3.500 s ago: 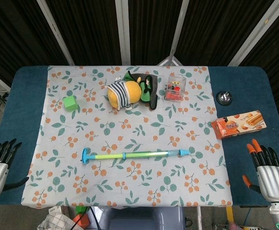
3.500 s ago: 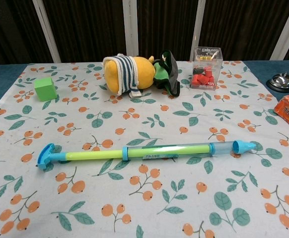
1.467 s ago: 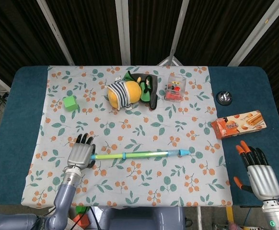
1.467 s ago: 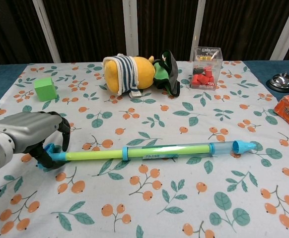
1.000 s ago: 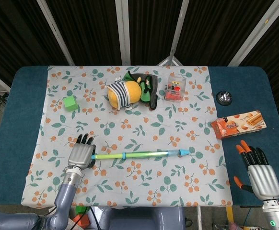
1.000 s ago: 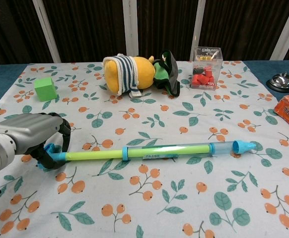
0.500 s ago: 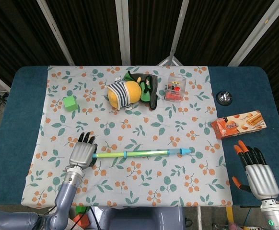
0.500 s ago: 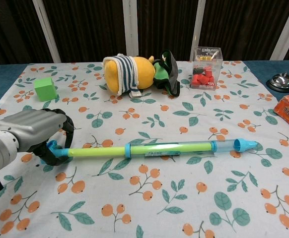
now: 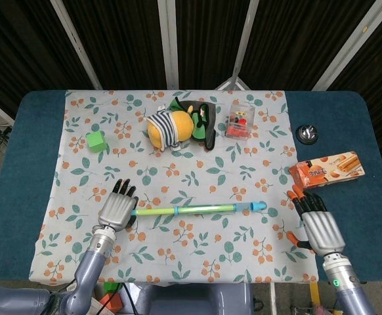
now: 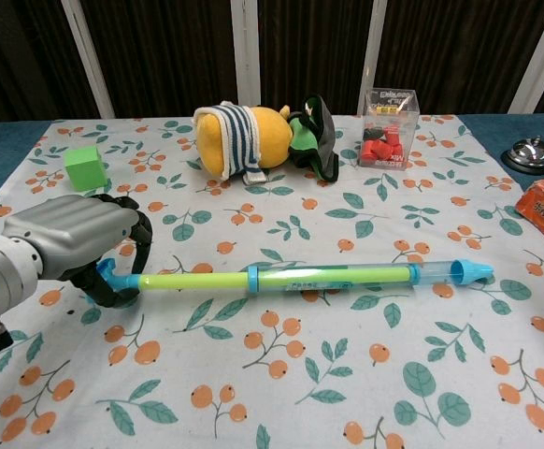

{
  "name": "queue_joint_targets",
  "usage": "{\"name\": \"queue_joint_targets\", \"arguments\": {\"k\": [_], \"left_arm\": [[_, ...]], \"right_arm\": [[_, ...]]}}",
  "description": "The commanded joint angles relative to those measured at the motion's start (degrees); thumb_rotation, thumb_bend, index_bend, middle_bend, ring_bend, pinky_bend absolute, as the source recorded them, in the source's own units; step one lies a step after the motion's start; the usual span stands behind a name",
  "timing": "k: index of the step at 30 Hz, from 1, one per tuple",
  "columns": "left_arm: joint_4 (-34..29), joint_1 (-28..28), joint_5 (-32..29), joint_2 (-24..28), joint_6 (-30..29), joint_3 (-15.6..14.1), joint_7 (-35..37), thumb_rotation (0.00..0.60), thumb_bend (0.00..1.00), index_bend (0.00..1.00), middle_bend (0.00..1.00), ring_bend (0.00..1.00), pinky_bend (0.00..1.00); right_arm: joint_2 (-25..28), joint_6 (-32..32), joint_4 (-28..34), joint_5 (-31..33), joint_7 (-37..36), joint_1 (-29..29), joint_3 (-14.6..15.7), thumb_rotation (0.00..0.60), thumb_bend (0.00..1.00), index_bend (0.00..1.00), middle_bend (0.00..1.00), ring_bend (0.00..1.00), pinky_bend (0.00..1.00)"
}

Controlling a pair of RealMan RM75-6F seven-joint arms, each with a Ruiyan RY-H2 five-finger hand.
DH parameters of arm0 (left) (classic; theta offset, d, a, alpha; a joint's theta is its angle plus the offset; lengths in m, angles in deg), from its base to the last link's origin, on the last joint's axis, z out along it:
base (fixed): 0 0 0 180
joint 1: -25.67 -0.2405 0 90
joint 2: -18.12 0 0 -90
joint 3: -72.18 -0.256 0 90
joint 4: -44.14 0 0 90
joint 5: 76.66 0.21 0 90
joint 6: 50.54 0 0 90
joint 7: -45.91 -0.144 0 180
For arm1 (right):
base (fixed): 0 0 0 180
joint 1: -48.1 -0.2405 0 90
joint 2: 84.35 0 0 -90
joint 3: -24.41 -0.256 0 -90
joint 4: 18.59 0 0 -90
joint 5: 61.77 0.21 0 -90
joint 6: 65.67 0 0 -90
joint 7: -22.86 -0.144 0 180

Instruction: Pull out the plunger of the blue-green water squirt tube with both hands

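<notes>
The blue-green squirt tube point(image 9: 204, 209) lies across the floral cloth, its green plunger rod pointing left and its blue nozzle point(image 10: 473, 271) pointing right. My left hand point(image 9: 117, 210) wraps its fingers round the blue T-handle point(image 10: 107, 274) at the plunger's left end, and in the chest view the left hand point(image 10: 66, 238) holds that end a little off the cloth. My right hand point(image 9: 319, 226) hovers with fingers spread just right of the nozzle, apart from it and holding nothing. The chest view does not show the right hand.
A striped yellow plush toy point(image 9: 174, 126) and a clear box of red pieces point(image 9: 239, 121) sit at the back. A green cube point(image 9: 96, 141) is back left. A bell point(image 9: 306, 134) and an orange snack box point(image 9: 327, 169) lie on the blue table at the right.
My left hand came in from the table's edge, closed round the plunger handle and shifted the tube slightly right and up. My right hand moved left toward the nozzle end.
</notes>
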Motion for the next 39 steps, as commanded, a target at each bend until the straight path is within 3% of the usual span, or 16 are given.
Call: {"name": "queue_joint_targets", "arguments": {"k": [1, 6, 17, 34, 39], "left_arm": [[-0.66, 0.31, 0.06, 0.23, -0.25, 0.04, -0.54, 0.600, 0.56, 0.58, 0.17, 0.00, 0.00], [-1.28, 0.55, -0.14, 0.69, -0.38, -0.11, -0.96, 0.600, 0.56, 0.58, 0.17, 0.00, 0.00], [-1.63, 0.76, -0.52, 1.49, -0.26, -0.44, -0.61, 0.600, 0.56, 0.58, 0.17, 0.00, 0.00], [-2.18, 1.09, -1.10, 2.20, -0.05, -0.68, 0.07, 0.600, 0.56, 0.58, 0.17, 0.00, 0.00], [-2.25, 1.17, -1.06, 2.16, -0.32, -0.79, 0.09, 0.600, 0.56, 0.58, 0.17, 0.00, 0.00]], "right_arm": [[-4.01, -3.16, 1.31, 4.82, 6.51, -3.92, -2.61, 0.600, 0.31, 0.04, 0.00, 0.00, 0.00], [-9.10, -4.67, 0.82, 11.75, 13.42, -7.11, -4.00, 0.600, 0.31, 0.13, 0.00, 0.00, 0.00], [-16.69, -4.04, -3.32, 24.03, 22.35, -11.62, -5.69, 0.600, 0.31, 0.14, 0.00, 0.00, 0.00], [-19.62, -2.97, -7.05, 32.60, 25.53, -14.57, -5.32, 0.600, 0.31, 0.21, 0.00, 0.00, 0.00], [-19.95, -2.75, -7.75, 33.58, 25.91, -15.08, -4.57, 0.600, 0.31, 0.33, 0.00, 0.00, 0.00]]}}
